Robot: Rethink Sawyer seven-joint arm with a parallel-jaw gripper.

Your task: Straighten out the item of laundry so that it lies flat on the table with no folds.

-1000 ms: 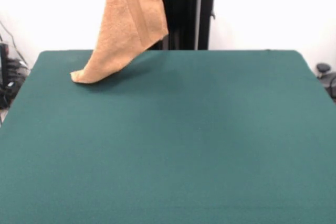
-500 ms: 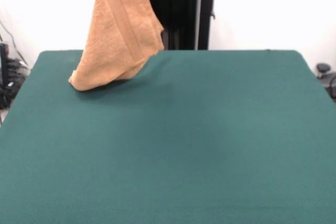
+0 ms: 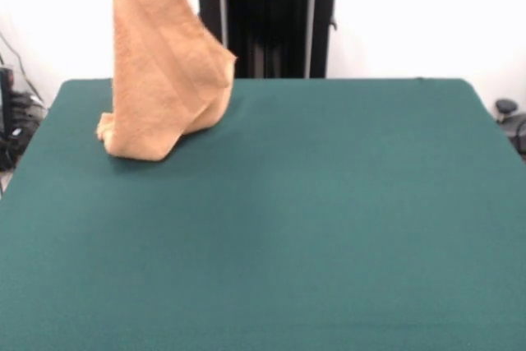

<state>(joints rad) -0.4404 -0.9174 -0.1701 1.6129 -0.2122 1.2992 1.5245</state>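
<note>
While the towel (image 3: 163,80) hangs from somewhere above the picture's top edge, I see its lower end bunched and resting on the table (image 3: 329,219) near the far left corner; the cloth runs down as a tall, narrowing drape, wider and folded over itself at the bottom, with a woven band slanting across its middle; from my seat I cannot see the gripper at all, since whatever holds the upper end is cut off above the frame, so I cannot tell how wide it stands or what it grasps; behind the far edge stands a black pedestal (image 3: 271,22) with a red part at its top; at the right edge, off the table, sits a small dark object (image 3: 506,108).
</note>
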